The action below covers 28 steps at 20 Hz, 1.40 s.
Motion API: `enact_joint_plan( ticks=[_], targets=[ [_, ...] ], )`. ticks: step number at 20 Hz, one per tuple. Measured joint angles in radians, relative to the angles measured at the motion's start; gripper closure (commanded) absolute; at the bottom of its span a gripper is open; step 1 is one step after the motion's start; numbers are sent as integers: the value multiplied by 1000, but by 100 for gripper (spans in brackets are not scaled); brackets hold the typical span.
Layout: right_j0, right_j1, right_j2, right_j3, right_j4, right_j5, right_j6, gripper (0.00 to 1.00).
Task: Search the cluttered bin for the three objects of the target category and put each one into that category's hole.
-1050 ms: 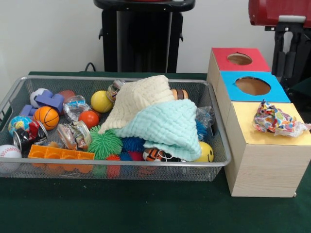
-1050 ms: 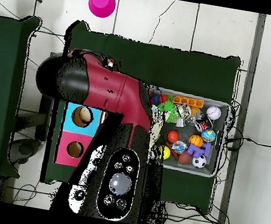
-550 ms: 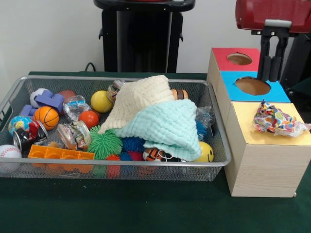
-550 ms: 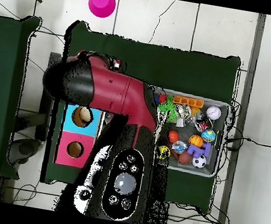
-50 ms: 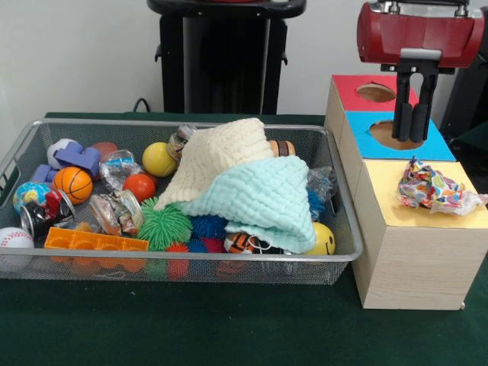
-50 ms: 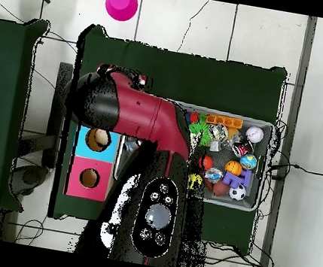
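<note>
Wire-mesh metal bin [image 5: 345, 229], shiny rim; inside it two soft waffle-textured cloths, mint over cream, beside a rubbery spiky green ball [image 5: 164, 225] and glossy orange plastic block [image 5: 95, 242]. Right of the bin, matt light wood-grain box [image 5: 412, 267] with flat coloured paper-like tops and crinkled glossy wrapper [image 5: 431, 189] on it. Table cover [image 5: 191, 328] is matt green felt-like cloth.

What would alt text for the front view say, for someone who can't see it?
A red robot arm holds its gripper, empty, in front of the blue hole of a wooden sorting box. A crumpled colourful wrapper lies on the box's yellow top; beside it a wire bin holds balls, toys and two cloths.
</note>
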<state>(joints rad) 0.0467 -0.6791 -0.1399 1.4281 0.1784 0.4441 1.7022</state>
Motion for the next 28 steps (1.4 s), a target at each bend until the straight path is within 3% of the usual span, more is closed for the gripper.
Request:
enact_joint_plan(
  ticks=[9,28],
  targets=[
    [1,6,25,38,55,0,0,100],
    [30,13,23,40,97,0,0,100]
  ],
)
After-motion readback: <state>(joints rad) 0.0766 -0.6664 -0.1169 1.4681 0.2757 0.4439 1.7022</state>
